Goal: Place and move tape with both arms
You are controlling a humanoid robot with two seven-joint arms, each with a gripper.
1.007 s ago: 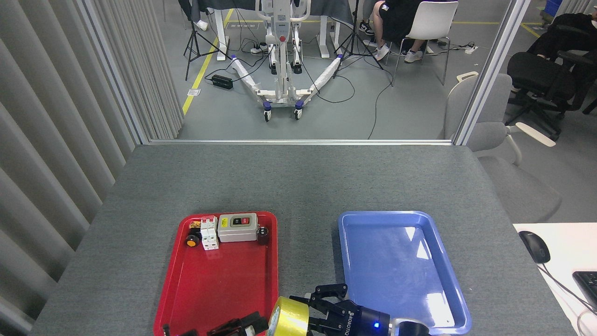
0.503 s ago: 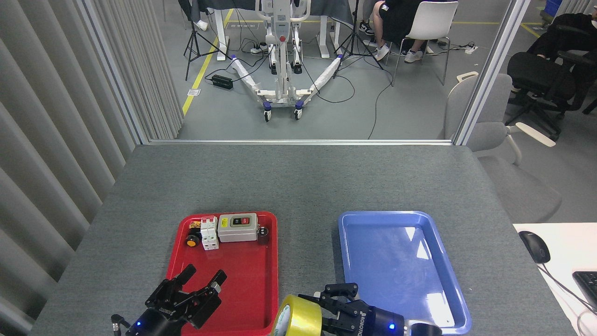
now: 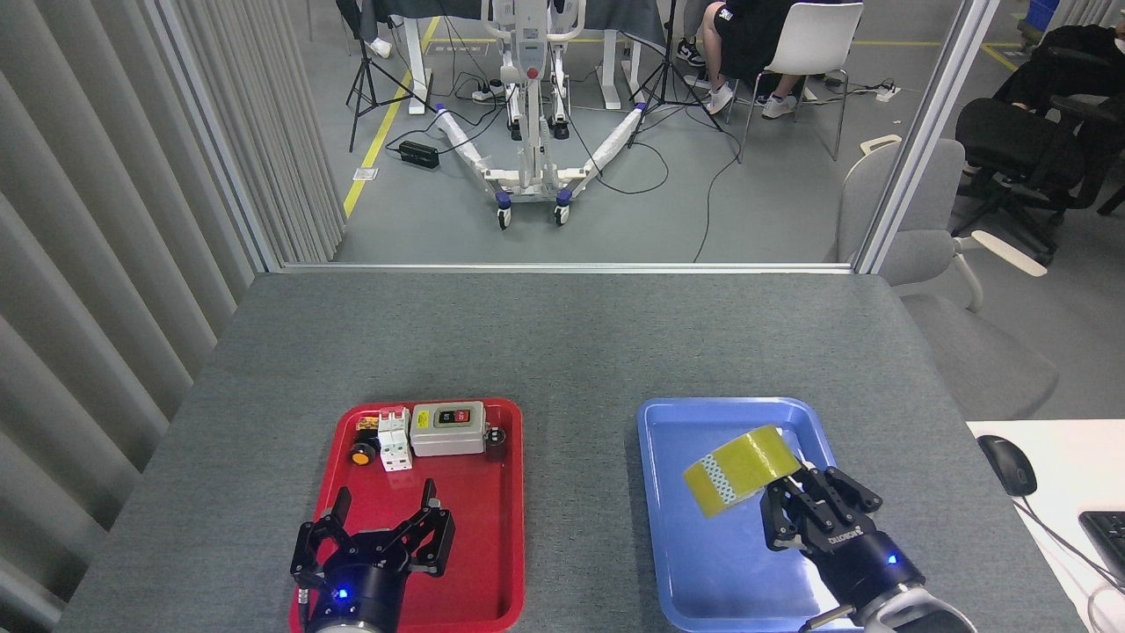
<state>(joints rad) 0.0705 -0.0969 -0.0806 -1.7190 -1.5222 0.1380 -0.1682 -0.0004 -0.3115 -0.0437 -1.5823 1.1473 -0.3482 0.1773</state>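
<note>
- Since the earlier frames the right gripper has carried the tape from low centre, between the trays, across to above the blue tray; the left gripper has come up into view and turned over the red tray.
- Head view, right side: the tape is clamped in the right gripper's fingers, which grip it from the near, lower-right side. The roll is tilted, checkered strip facing lower-left, and looks to be held clear of the tray floor, over its far-centre part.
- Head view, left side: the left gripper's fingers are spread wide and hold nothing. It hovers over the near half of the red tray, well apart from the switch box, white breaker and orange button lined up at the far end.
- Step in hand, as judged: set the tape down in the blue tray.
- Doing it well: level the wrist so the roll lands flat on one face, not on its rim, otherwise it probably rolls to the tray wall.
- Lower until contact, then let go; no drop from height.
- Aim for the tray's middle, since the tape sits close to the far rim.
- Left arm parks where it is, clear of the red tray's parts.
</note>
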